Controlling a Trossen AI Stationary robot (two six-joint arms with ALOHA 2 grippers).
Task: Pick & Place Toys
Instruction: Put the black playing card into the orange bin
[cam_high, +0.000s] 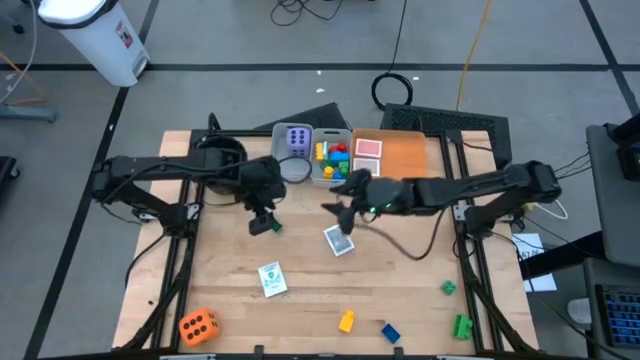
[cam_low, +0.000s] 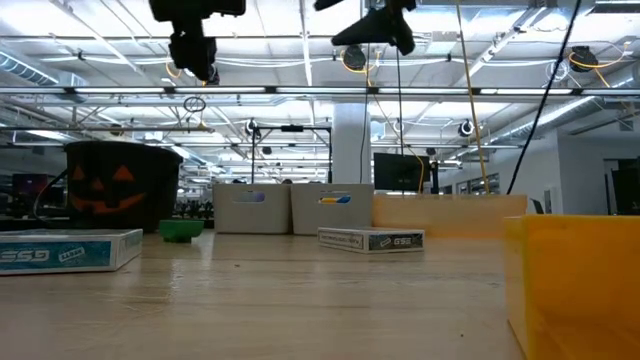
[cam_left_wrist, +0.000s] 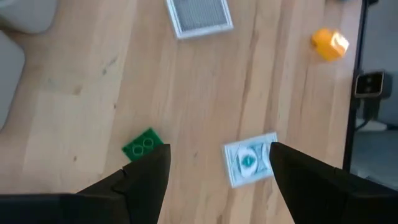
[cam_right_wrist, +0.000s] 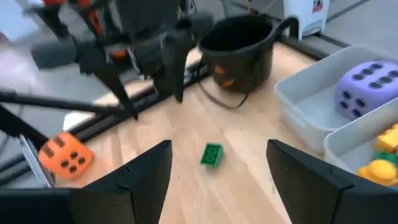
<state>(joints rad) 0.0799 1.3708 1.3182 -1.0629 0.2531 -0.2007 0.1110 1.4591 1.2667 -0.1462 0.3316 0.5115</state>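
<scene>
A small green brick (cam_high: 275, 227) lies flat on the wooden table, just beside my left gripper (cam_high: 264, 220). That gripper is open and empty and hangs well above the table (cam_low: 195, 50). In the left wrist view the brick (cam_left_wrist: 144, 148) shows by one fingertip, with a green-and-white card (cam_left_wrist: 249, 160) by the other. My right gripper (cam_high: 338, 207) is open and empty, raised over the table's middle. It faces the green brick (cam_right_wrist: 212, 154) and a blue picture card (cam_high: 338, 241) lies below it. A purple die (cam_high: 296, 139) and several bricks (cam_high: 334, 158) sit in two grey bins.
A black pumpkin bucket (cam_high: 222, 155) stands left of the bins. An orange tray (cam_high: 405, 160) holds a red card (cam_high: 368, 148). A card (cam_high: 271, 278), an orange die (cam_high: 198, 325), a yellow brick (cam_high: 346, 320), a blue brick (cam_high: 390, 332) and green bricks (cam_high: 461, 325) lie near the front edge.
</scene>
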